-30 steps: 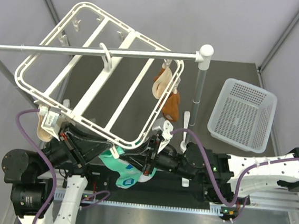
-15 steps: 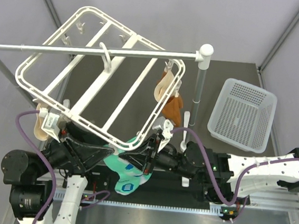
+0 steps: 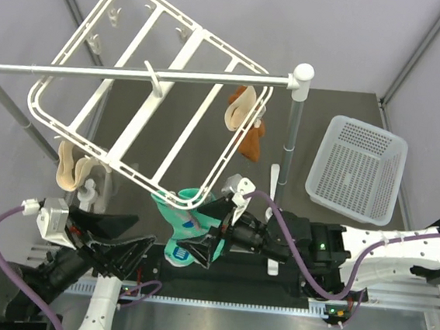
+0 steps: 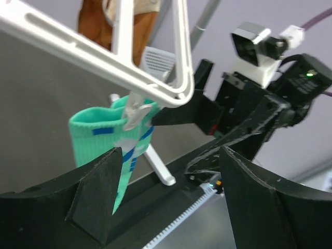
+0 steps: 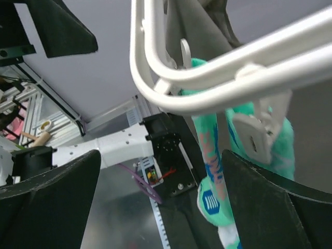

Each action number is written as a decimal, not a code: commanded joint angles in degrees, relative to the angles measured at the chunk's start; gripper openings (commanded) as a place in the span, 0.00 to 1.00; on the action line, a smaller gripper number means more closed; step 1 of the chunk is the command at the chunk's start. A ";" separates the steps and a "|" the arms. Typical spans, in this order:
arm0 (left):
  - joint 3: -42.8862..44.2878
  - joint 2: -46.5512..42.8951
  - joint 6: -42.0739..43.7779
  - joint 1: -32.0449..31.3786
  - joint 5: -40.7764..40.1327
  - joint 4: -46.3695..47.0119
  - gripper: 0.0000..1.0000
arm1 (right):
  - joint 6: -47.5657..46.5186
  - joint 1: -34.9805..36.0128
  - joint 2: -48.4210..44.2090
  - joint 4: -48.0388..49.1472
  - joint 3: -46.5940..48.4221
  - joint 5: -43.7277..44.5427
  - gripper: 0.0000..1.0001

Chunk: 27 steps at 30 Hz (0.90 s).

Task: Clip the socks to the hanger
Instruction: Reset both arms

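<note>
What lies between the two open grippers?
A teal sock, clipped at the near corner of the white hanger, hangs between left gripper and right gripper; top view shows it.

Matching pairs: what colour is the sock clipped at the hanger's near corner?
The sock is teal-green with blue and white patches; right wrist view shows it best.

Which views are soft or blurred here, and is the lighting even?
Top external: sharp and evenly lit, hanger and teal sock crisp, no glare. Left wrist: sock and its clip look soft; the left hand is a dark silhouette with little detail. Right wrist: the near hanger frame is blurred and bright, filling the upper half.
</note>
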 commanded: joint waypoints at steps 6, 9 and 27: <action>0.15 -4.08 7.22 0.12 -15.43 -10.30 0.78 | -0.16 -0.55 -10.67 -15.59 -0.05 4.22 1.00; -2.32 -5.31 6.34 0.03 -15.96 -10.03 0.77 | 2.56 -0.46 -13.84 -20.16 -2.60 8.69 1.00; -21.92 -17.45 -1.40 -0.14 -22.46 -3.43 0.79 | 34.53 -0.46 -27.38 -35.45 -23.79 49.31 1.00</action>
